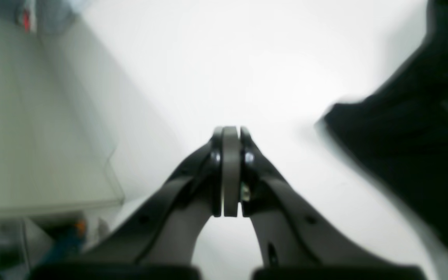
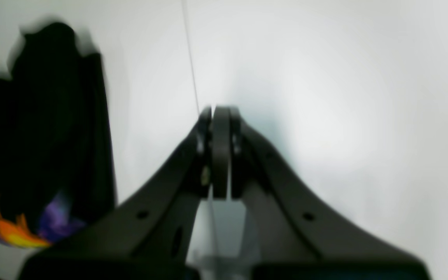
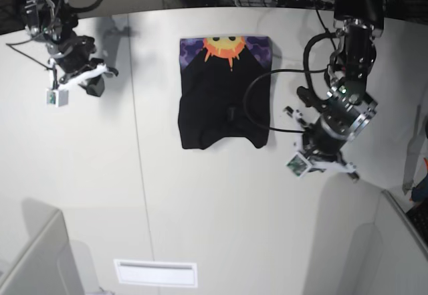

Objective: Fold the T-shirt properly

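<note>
both tools, left tool [image 1: 230,171] and right tool [image 2: 221,151], pressed together, empty; i judge the t-shirt [image 3: 224,94] soft, limp; pinch hem corners.

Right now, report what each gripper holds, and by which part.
Nothing is held. The left gripper and the right gripper are both shut on nothing, each off to one side of the T-shirt, which lies folded on the table.
</note>
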`<state>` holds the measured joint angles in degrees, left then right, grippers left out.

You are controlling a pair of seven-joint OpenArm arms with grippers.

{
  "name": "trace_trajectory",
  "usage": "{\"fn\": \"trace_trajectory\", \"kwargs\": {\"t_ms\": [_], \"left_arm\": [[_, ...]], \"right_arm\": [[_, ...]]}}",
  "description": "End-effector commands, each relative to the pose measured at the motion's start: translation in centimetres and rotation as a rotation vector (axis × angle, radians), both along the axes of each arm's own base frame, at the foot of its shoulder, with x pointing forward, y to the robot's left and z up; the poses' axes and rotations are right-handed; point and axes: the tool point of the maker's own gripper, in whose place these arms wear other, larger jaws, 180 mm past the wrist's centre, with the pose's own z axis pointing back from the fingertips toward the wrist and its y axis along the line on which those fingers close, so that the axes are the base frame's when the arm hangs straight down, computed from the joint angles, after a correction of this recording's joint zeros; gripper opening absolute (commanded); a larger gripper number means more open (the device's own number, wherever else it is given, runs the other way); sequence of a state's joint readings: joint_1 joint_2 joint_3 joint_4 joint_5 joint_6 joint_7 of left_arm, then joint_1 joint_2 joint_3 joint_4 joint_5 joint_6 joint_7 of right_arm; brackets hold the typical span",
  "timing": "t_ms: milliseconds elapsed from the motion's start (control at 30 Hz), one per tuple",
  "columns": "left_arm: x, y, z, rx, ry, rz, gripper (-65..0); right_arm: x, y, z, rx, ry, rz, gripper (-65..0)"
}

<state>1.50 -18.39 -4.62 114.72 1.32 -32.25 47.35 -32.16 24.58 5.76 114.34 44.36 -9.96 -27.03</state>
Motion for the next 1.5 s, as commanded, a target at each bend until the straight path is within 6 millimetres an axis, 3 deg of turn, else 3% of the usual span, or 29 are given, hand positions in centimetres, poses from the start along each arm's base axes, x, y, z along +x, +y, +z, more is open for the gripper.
{"fn": "trace_trajectory", "kwargs": {"t_ms": [0, 233, 467, 533, 667, 833, 967, 1100, 1200, 1267, 1333, 1400, 1467], "left_arm": [[-0.7, 1.2, 0.5, -0.026, -0.041, 0.016, -65.0], [-10.0, 4.8, -0.7, -0.242, -0.161, 0.01, -65.0], [-21.7, 6.3, -2.9, -0.407, -0.068, 0.126, -65.0], [-25.4, 6.6, -4.1, -0.423, -0.03, 0.185, -65.0], [-33.6, 6.7, -7.8, -0.416, 0.098, 0.268, -65.0], [-43.7, 7.1, -12.7, -0.478, 0.198, 0.414, -65.0], [-49.7, 6.7, -17.2, -0.573, 0.22, 0.598, -65.0], [-52.8, 7.1, -21.6, -0.622, 0.324, 0.718, -65.0], [-52.8, 6.1, -24.5, -0.668, 0.448, 0.751, -65.0], [-50.5, 5.3, -26.7, -0.67, 0.517, 0.673, -65.0], [-50.0, 4.0, -29.1, -0.613, 0.655, 0.594, -65.0], [-51.2, 3.2, -31.6, -0.492, 0.863, 0.519, -65.0], [-52.7, 3.2, -32.9, -0.367, 1.026, 0.479, -65.0]], "right_arm": [[0.0, -0.8, 1.0, -0.061, -0.047, 0.019, -65.0], [-5.6, -4.1, -0.8, -0.482, 0.02, 0.166, -65.0], [-12.3, -1.7, -2.4, -0.474, 0.09, 0.408, -65.0], [-15.2, -1.2, -3.2, -0.445, 0.169, 0.457, -65.0], [-22.1, -0.7, -4.8, -0.39, 0.403, 0.544, -65.0], [-29.4, 1.9, -6.4, -0.292, 0.64, 0.647, -65.0], [-35.1, 4.7, -10.5, -0.196, 0.769, 0.735, -65.0], [-39.8, 6.6, -15.2, -0.176, 0.897, 0.787, -65.0], [-42.4, 5.8, -19.2, -0.269, 0.969, 0.729, -65.0], [-43.6, 5.3, -21.9, -0.337, 0.983, 0.712, -65.0], [-44.1, 5.1, -24.4, -0.376, 0.988, 0.711, -65.0], [-43.3, 4.5, -26.2, -0.415, 0.962, 0.698, -65.0], [-42.2, 4.1, -26.8, -0.43, 0.903, 0.664, -65.0]]}}
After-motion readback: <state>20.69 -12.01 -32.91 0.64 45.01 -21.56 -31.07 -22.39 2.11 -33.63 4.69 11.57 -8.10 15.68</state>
